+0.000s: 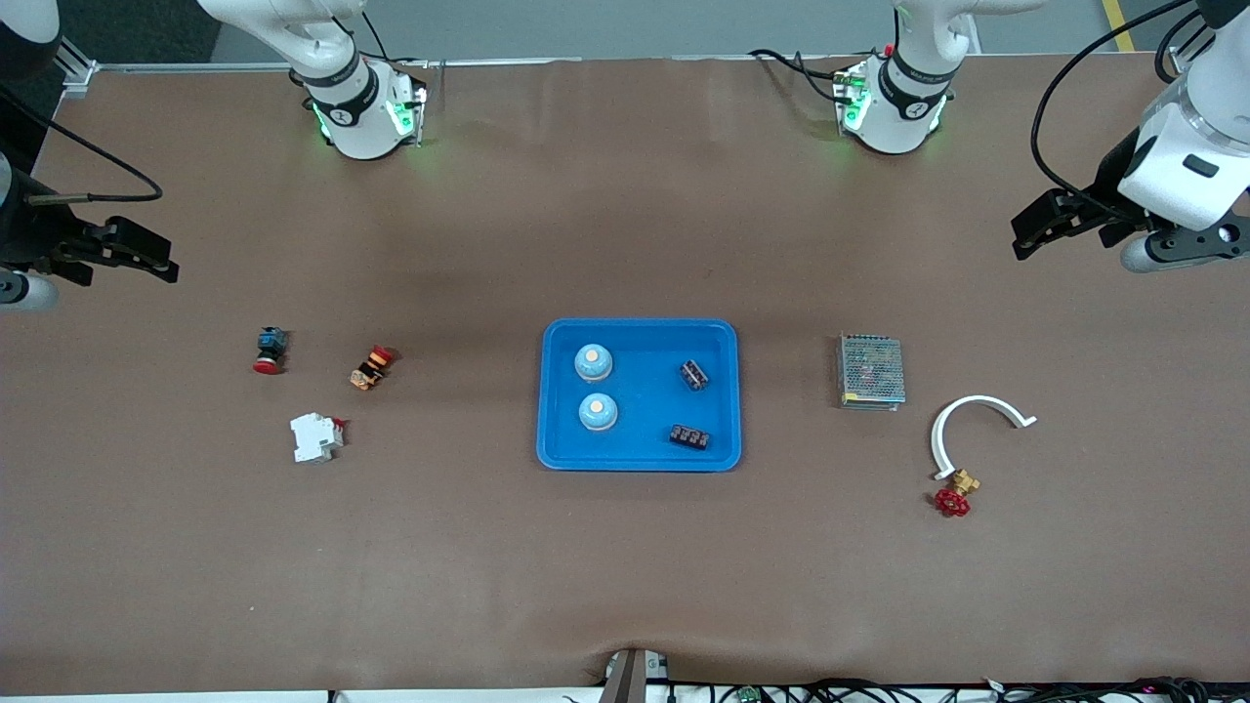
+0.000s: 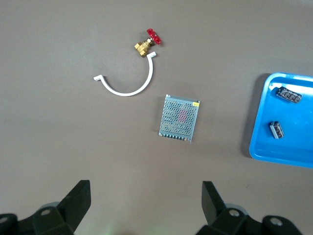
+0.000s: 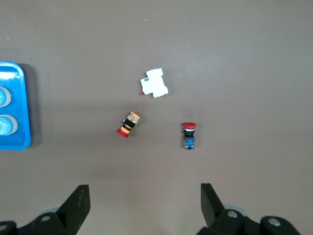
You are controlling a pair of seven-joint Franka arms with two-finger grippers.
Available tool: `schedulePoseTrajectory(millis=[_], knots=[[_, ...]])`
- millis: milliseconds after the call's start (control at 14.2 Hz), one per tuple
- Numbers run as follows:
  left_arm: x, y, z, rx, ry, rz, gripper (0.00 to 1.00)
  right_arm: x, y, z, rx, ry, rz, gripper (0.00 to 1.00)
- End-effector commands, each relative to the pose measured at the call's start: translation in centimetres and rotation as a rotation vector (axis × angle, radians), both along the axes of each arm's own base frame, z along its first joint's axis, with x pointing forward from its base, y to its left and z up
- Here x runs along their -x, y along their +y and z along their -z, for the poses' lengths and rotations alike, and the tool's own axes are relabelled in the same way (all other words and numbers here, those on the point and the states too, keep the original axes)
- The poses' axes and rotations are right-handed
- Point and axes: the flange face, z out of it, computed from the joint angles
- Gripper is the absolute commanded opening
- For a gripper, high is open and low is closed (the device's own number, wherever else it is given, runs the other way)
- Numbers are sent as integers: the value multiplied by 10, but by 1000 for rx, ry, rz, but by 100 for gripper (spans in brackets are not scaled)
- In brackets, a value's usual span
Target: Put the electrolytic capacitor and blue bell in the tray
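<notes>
The bright blue tray (image 1: 640,325) lies in the middle of the table. In it are two blue bells (image 1: 593,362) (image 1: 598,412) toward the right arm's end and two dark electrolytic capacitor blocks (image 1: 693,375) (image 1: 689,437) toward the left arm's end. My left gripper (image 1: 1023,237) hangs open and empty over bare table at the left arm's end. The left wrist view shows it (image 2: 145,188) with the tray (image 2: 258,144) and the capacitors (image 2: 289,94) off to one side. Over bare table at the right arm's end my right gripper (image 1: 164,266) (image 3: 145,192) is open and empty too.
Toward the left arm's end lie a grey mesh box (image 1: 870,371), a white curved piece (image 1: 952,415) and a brass valve with a red handle (image 1: 955,496). Toward the right arm's end lie a white breaker (image 1: 314,436), a blue-bodied red button (image 1: 269,350) and an orange switch (image 1: 370,367).
</notes>
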Motion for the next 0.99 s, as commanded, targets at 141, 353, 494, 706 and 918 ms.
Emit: schedulePoseTrajectory(millis=[141, 353, 494, 706, 918], knots=[[-1, 5, -5, 22, 12, 74, 100, 4, -17, -14, 6, -19, 28, 100], [-1, 7, -5, 21, 13, 107, 100, 4, -17, -14, 6, -20, 28, 100], [-1, 6, -5, 21, 14, 97, 100, 4, -16, -13, 6, -17, 28, 100], [-1, 6, -5, 21, 14, 96, 100, 4, -14, -13, 5, -16, 24, 100], [-1, 6, -5, 21, 14, 93, 100, 4, -14, -10, 4, -11, 31, 100]])
